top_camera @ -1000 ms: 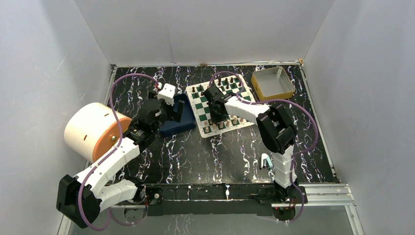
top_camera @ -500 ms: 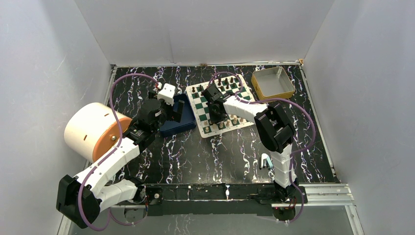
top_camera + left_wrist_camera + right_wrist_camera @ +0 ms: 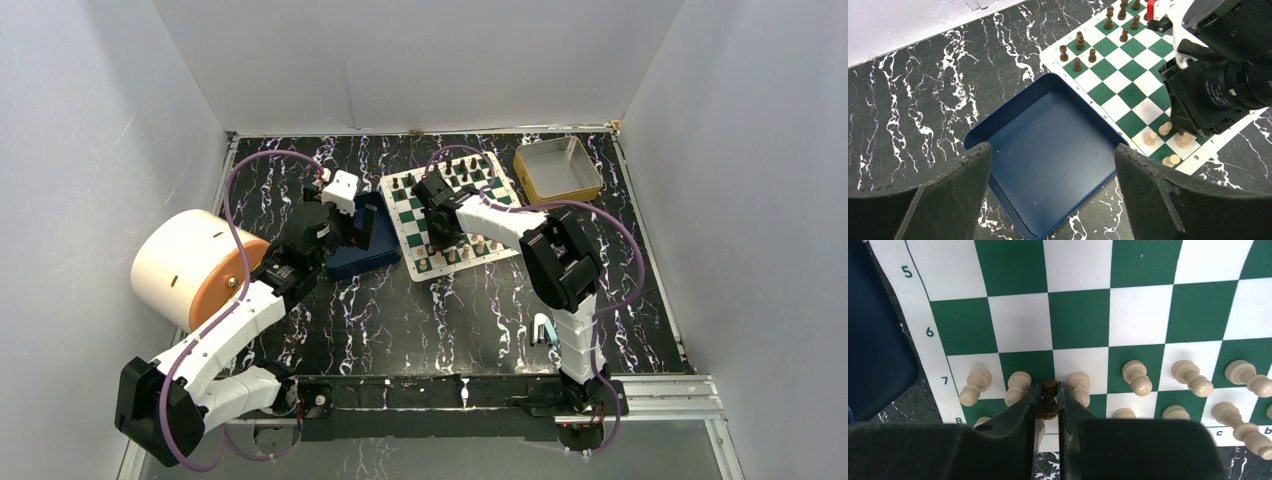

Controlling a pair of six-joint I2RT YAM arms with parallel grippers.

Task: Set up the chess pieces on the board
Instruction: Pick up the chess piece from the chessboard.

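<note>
The board [image 3: 500,190] lies at the back middle of the table. Cream chess pieces [image 3: 1137,376] stand along its near rows 7 and 8, and dark pieces [image 3: 1079,40] along the far side. My right gripper [image 3: 1049,387] is down among the cream row, shut on a dark brown pawn [image 3: 1049,399] that stands upright between two cream pawns. From above, the right gripper [image 3: 437,240] is over the board's near-left part. My left gripper [image 3: 1052,147] hangs open over the blue tray [image 3: 1013,107] with nothing between its fingers.
The blue tray [image 3: 350,258] touches the board's left edge. A yellow-rimmed tin [image 3: 557,168] stands at the back right. A white and orange cylinder [image 3: 190,265] lies at the left. A small teal object [image 3: 542,330] sits by the right arm's base.
The right arm's elbow has shifted slightly to the left while its gripper stayed at the same spot on the board. The left arm has not moved.
</note>
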